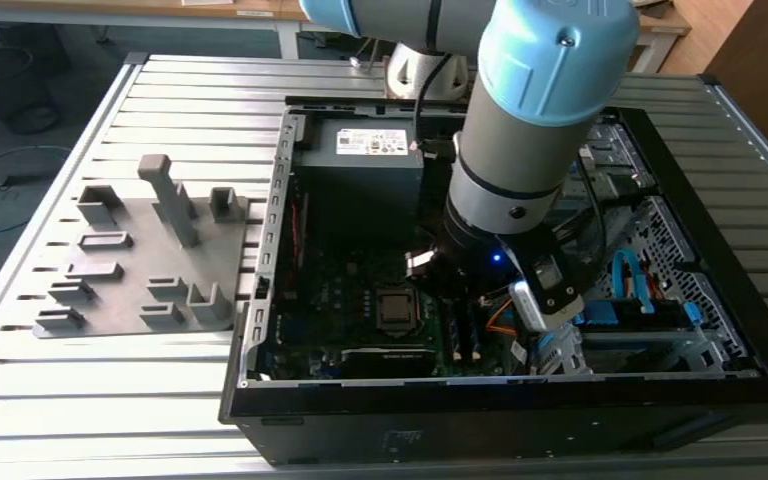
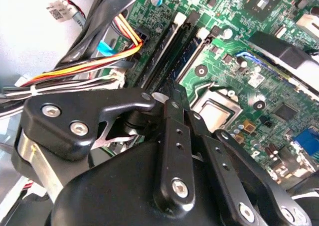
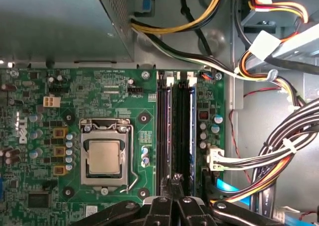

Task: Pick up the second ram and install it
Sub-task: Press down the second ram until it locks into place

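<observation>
In the exterior view, the arm is reaching down into the open computer case (image 1: 704,300), which is lying on the slatted metal worktop (image 1: 117,400). The pincer (image 1: 454,290) is sitting low over the motherboard (image 1: 344,300), just above the memory slots beside the processor socket (image 1: 395,308). The grey fixture plate (image 1: 144,260) is lying on the worktop at the exterior view's left of the case, well apart from the arm.

In the second wrist view, the pincer's (image 2: 172,89) black fingers (image 2: 174,131) are pressing together, with no gap showing between them and nothing held. Their tips are resting at the end of the second ram (image 2: 192,49), which is standing edge-on in its slot, parallel to a darker stick (image 2: 162,49) just beside it.

In the first wrist view, the pincer (image 3: 176,178) is narrowed to a point over the slots. The second ram (image 3: 191,121) is sitting seated in its slot, with the processor socket (image 3: 104,156) nearby and bundled cables (image 3: 279,151) on the other side.
</observation>
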You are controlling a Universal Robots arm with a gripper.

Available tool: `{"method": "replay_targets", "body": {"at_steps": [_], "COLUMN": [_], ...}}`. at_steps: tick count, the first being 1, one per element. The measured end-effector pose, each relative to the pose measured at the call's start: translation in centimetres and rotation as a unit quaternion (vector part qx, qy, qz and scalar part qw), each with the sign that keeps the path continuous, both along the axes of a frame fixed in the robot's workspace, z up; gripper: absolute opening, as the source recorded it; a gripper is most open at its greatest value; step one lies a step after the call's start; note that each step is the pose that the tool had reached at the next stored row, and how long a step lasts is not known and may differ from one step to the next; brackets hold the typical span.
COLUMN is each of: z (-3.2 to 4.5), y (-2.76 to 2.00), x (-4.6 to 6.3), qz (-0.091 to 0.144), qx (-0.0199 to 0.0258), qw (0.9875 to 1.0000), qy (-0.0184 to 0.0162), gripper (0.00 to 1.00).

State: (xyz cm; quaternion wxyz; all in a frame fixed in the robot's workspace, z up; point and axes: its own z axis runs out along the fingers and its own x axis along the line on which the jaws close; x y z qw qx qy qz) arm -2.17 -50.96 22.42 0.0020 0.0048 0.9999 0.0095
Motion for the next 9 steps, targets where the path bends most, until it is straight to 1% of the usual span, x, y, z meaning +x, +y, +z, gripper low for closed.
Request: {"method": "replay_targets", "body": {"at_steps": [5,9], "z": [-0.26,-0.32], "y": [-0.02,-0.02], "x": [0.01,0.01], "qz": [0.000,0.000], "qx": [-0.0015,-0.0016], "qw": [1.0000,1.0000], "qy": [0.0005,0.0004], "gripper": [0.10,0.10]}}
